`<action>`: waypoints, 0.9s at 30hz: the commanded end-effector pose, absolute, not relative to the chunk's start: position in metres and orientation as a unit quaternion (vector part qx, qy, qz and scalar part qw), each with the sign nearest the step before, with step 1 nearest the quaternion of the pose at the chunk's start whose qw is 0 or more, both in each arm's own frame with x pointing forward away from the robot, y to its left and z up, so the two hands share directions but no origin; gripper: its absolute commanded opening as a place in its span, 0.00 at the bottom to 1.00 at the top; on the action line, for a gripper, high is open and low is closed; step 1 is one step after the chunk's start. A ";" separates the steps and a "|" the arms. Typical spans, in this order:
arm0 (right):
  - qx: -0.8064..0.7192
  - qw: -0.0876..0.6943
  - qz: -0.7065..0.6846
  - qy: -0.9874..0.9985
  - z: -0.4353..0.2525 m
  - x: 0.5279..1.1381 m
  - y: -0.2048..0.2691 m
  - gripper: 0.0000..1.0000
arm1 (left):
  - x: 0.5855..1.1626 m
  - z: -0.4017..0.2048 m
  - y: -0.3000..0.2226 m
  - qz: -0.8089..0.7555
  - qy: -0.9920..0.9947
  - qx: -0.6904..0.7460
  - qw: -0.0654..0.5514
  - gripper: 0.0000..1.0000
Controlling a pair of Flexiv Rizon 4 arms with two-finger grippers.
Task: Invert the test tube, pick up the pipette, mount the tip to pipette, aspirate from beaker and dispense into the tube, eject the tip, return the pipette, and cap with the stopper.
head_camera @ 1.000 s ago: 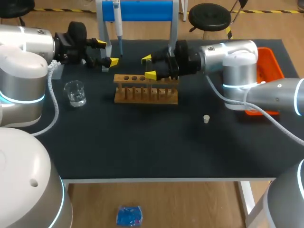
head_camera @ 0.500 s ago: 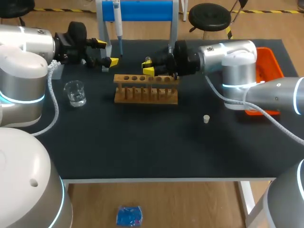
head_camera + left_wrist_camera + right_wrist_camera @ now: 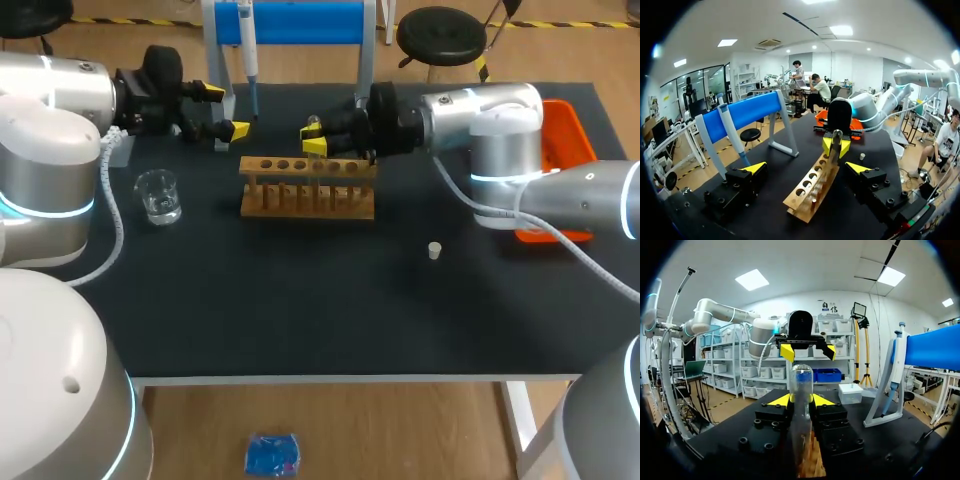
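Right pincer [image 3: 314, 137] clamped on test tube [image 3: 801, 390], above wooden rack [image 3: 307, 200]. Left pincer [image 3: 226, 111] spread apart, near hanging pipette [image 3: 249, 55].

The worktop [image 3: 300, 300] is matt black. On it, the rack [image 3: 306, 197] is light brown wood with dark round holes. The test tube [image 3: 801, 405] and the beaker [image 3: 158, 195] are clear glass. The pipette [image 3: 249, 50] has a pale body and a blue shaft, and its stand [image 3: 300, 22] has a bright blue bar on pale grey legs. The tray [image 3: 568, 130] is orange and the stopper [image 3: 435, 250] is cream. The left arm [image 3: 50, 100] and right arm [image 3: 480, 115] are silver-grey and white with thin glowing cyan rings. The left gripper [image 3: 225, 110] and right gripper [image 3: 313, 137] are black, with yellow-tipped fingers.
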State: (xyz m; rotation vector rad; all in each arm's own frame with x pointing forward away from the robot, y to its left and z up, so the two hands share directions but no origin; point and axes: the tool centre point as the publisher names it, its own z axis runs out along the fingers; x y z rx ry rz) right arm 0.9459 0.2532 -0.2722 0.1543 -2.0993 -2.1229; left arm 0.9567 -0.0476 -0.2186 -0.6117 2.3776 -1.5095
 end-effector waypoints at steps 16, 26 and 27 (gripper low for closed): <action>0.057 0.063 -0.707 -0.702 -0.253 0.941 0.246 0.00 | 0.956 -0.218 -0.047 -0.519 0.818 -0.210 0.129 1.00; 0.060 0.059 -0.709 -0.701 -0.240 0.938 0.244 0.00 | 0.956 -0.218 -0.047 -0.519 0.818 -0.210 0.129 1.00; 0.061 0.058 -0.709 -0.701 -0.239 0.937 0.243 0.00 | 0.956 -0.218 -0.047 -0.519 0.818 -0.210 0.129 1.00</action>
